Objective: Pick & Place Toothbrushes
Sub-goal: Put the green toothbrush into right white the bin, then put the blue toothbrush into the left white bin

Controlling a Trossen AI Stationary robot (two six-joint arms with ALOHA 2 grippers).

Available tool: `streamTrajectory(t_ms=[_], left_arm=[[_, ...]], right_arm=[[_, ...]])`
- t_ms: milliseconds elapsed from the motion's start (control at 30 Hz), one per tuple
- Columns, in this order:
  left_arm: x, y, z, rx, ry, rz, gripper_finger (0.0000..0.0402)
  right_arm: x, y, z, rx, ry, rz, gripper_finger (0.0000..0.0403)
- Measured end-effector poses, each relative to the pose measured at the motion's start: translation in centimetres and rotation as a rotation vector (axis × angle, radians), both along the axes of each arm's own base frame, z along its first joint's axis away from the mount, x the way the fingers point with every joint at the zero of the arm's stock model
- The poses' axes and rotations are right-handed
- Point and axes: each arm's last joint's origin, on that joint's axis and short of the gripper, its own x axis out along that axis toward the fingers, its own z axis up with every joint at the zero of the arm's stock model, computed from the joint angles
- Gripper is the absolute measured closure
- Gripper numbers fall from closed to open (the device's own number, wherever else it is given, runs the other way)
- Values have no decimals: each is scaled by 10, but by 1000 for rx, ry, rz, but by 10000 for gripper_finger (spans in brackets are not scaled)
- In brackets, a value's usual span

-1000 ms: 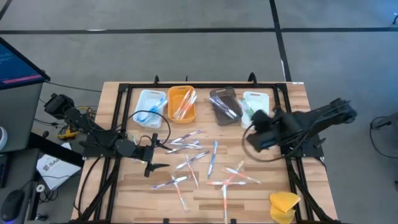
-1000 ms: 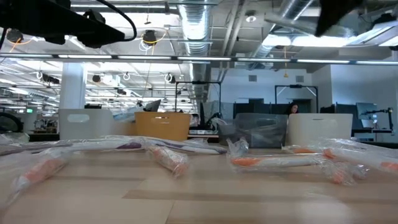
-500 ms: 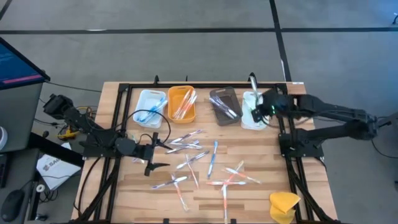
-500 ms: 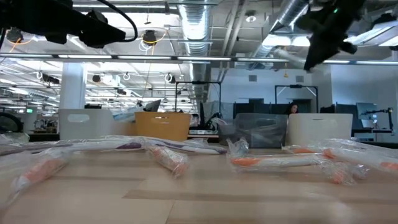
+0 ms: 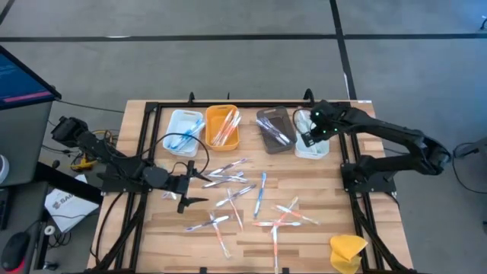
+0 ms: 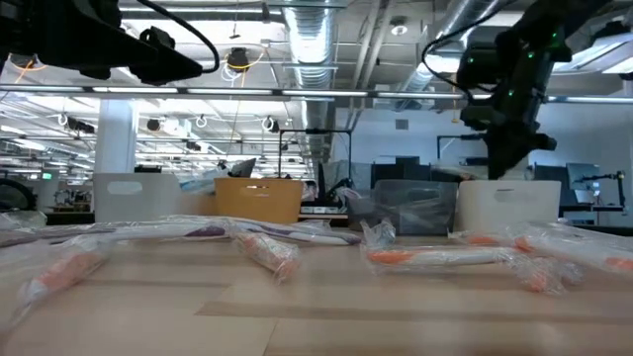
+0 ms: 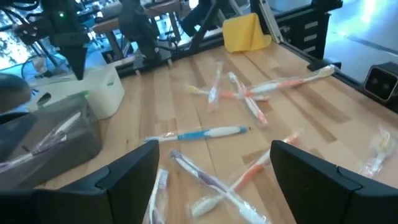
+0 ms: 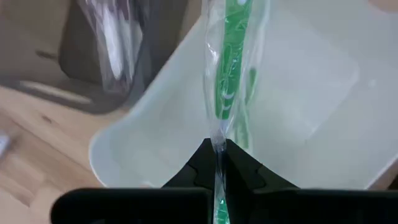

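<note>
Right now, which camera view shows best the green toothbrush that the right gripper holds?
The right wrist view: the green toothbrush, in clear wrap, hangs from the shut right gripper over the white tray. The high view shows only the gripper; the other views hardly show it.

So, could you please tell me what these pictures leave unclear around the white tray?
- High view: the right gripper hides much of the white tray.
- Right wrist view: the green toothbrush is cut off by the top edge.
- Low view: the tray's contents are hidden by its wall.
</note>
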Motion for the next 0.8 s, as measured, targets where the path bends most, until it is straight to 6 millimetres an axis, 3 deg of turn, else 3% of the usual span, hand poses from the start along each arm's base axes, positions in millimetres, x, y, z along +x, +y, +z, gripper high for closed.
streamTrajectory(t_ms=[367, 600, 800], left_arm=[[0, 0, 0, 1, 5, 0, 101], [0, 0, 0, 1, 4, 1, 101], [0, 0, 0, 1, 4, 1, 101]], right_arm=[[12, -11, -32, 120, 151, -17, 383], [13, -11, -40, 156, 197, -20, 298], [11, -15, -26, 141, 184, -28, 221]])
